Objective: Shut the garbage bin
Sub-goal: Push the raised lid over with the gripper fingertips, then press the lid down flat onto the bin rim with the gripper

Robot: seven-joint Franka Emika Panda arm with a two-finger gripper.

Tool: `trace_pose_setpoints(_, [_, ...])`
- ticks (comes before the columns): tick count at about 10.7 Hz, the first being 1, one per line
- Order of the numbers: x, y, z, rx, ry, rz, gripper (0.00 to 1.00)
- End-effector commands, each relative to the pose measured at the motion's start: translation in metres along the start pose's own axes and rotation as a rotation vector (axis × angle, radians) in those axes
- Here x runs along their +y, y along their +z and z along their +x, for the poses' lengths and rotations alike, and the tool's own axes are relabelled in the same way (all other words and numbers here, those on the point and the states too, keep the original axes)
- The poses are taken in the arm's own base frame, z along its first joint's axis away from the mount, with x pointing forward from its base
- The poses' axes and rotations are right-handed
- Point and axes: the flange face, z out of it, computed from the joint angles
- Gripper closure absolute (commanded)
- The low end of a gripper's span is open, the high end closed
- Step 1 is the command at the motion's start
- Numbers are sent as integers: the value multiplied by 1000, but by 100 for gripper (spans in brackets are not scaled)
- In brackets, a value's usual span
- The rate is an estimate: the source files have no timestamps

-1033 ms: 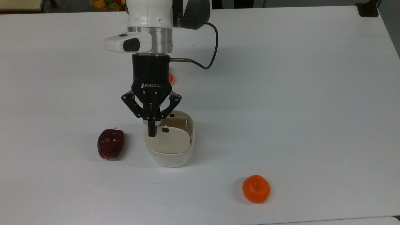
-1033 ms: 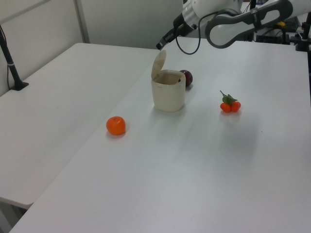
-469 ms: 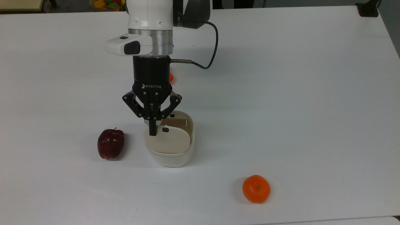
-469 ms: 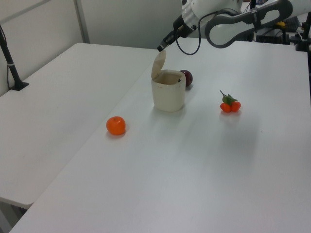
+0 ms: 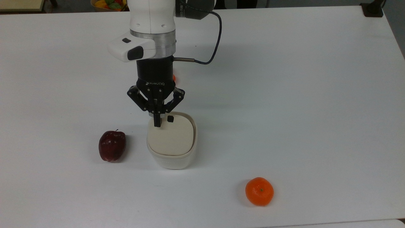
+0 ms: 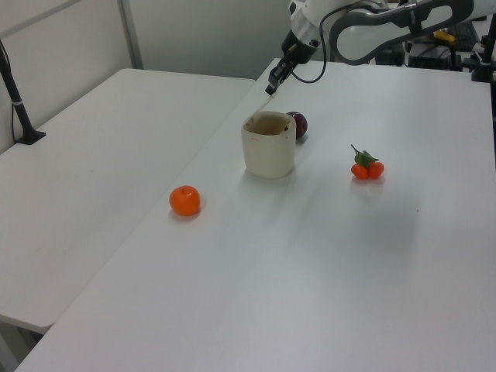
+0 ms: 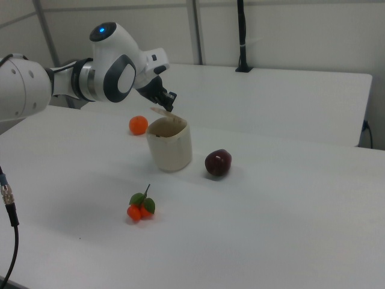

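The garbage bin (image 5: 172, 160) is a small cream-white tub in the middle of the white table, also seen as the bin (image 6: 269, 151) in the left view and the bin (image 7: 170, 147) in the right view. Its beige lid (image 5: 171, 137) covers almost the whole opening in the top view. In the right view the lid (image 7: 159, 111) still slants above the rim. A black button (image 5: 170, 118) sits near the lid's far edge. My gripper (image 5: 157, 123) is shut, its tip on the lid beside the button. The gripper (image 6: 270, 87) hangs just above the bin, as does the gripper (image 7: 169, 107).
A dark red apple (image 5: 112, 145) lies at the top view's left of the bin. An orange (image 5: 259, 191) sits near the front edge. A small orange cluster with leaves (image 6: 367, 166) lies apart on the table. A black post (image 7: 242, 36) stands at the far edge.
The gripper has drawn back toward the arm and come down, pushing the lid from nearly upright to about half-closed over the opening. The bin's dark inside no longer shows in the top view.
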Motion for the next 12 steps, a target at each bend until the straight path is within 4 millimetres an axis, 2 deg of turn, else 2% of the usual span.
trace_pose_setpoints(1, [-10, 2, -14, -90, 6, -4, 100])
trace_pose_setpoints(4, [-10, 11, -19, -114, 5, -7, 100])
trace_pose_setpoints(8, [-19, 32, -30, -148, -5, -4, 100])
trace_pose_setpoints(12, [-23, 39, -35, -162, -14, -3, 100])
